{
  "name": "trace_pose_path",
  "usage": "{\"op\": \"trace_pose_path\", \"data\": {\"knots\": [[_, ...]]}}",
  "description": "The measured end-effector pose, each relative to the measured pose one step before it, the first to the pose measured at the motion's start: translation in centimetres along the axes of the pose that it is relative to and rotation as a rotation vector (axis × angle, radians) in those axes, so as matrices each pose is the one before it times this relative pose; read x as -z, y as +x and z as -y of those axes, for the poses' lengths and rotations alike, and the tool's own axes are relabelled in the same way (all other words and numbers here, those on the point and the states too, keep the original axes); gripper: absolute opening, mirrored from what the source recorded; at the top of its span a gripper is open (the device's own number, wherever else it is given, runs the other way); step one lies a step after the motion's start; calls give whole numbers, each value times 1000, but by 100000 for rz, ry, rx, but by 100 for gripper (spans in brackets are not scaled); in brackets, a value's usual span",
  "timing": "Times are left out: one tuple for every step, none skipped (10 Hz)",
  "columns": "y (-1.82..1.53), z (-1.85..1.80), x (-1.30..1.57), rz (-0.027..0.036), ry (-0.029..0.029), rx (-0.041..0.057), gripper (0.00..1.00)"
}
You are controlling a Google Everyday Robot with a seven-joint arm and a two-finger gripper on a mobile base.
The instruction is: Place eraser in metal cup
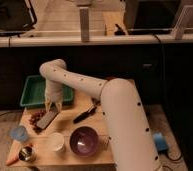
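Observation:
The eraser (47, 119), a flat dark grey block, is seen slanted, with the wooden table (70, 156) around it, next to the grape bunch (36, 119). My gripper (52, 105) points down at the eraser's far end, in front of the green tray (34, 90). Whether it touches the eraser is unclear. The metal cup (26, 154), small and shiny, stands at the table's front left corner, well in front of and left of the gripper.
A light blue cup (19, 134), a white cup (56, 142) and a purple bowl (83, 140) stand along the front. A black-handled utensil (85, 114) lies mid-table. An orange carrot (12, 160) lies by the metal cup. My white arm (115, 110) crosses the right side.

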Motion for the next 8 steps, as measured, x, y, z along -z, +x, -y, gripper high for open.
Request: {"op": "trace_pose_path", "data": {"knots": [[-386,625,-253,155,-1028,728,0],[-698,491,-450,-94,-2337,608,0],[-623,283,-221,-123,-1178,488,0],[-648,455,-267,-278,-644,965,0],[-525,155,-137,-280,-456,657,0],[-423,87,-61,-486,-216,444,0],[-454,190,-174,-395,-592,645,0],[-468,385,-182,-281,-382,714,0]]}}
